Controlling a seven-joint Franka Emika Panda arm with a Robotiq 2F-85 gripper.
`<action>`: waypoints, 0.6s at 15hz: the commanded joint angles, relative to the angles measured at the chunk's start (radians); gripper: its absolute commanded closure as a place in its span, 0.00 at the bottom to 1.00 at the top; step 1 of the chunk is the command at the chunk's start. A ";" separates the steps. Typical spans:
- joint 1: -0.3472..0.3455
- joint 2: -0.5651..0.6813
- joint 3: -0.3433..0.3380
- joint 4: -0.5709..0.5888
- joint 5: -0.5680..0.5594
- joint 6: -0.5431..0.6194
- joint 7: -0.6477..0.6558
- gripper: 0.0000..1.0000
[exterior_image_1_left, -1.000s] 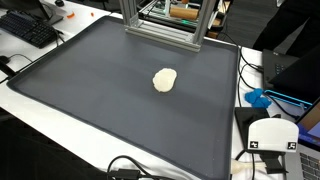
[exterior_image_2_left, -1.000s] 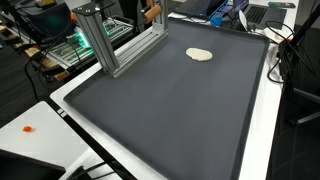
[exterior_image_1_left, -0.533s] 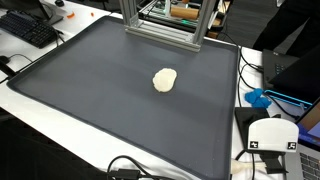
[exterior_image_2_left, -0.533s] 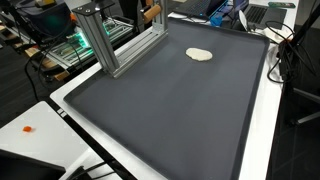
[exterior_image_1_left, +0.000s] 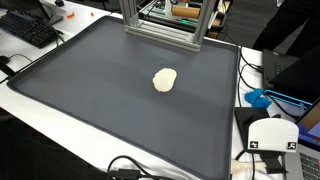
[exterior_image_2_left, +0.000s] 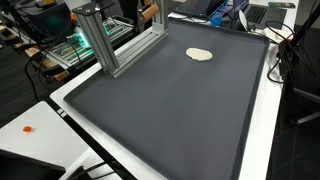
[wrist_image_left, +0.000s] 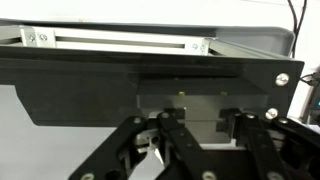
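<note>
A: So where's the dough lump (exterior_image_1_left: 165, 79)?

B: Sitting alone on the dark mat (exterior_image_1_left: 90, 90), a bit toward the side with the metal frame (exterior_image_1_left: 160, 22). In an exterior view it looks flatter, near the far edge (exterior_image_2_left: 199, 54).

A: And the hand (wrist_image_left: 195, 140)?

B: Only the wrist view shows it, fingers (wrist_image_left: 176, 140) set apart with a grey block between them, pointed at a black bar and the frame. It's well away from the dough.

A: Anything else around?

B: A keyboard (exterior_image_1_left: 28, 28) on the white surface (exterior_image_1_left: 215, 172), plus a blue thing (exterior_image_1_left: 258, 98).
</note>
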 joint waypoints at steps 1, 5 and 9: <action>-0.012 -0.022 0.009 -0.012 0.017 -0.031 0.012 0.27; -0.023 -0.011 0.011 0.021 -0.003 -0.027 0.003 0.00; -0.025 0.017 0.002 0.091 -0.022 -0.025 -0.035 0.00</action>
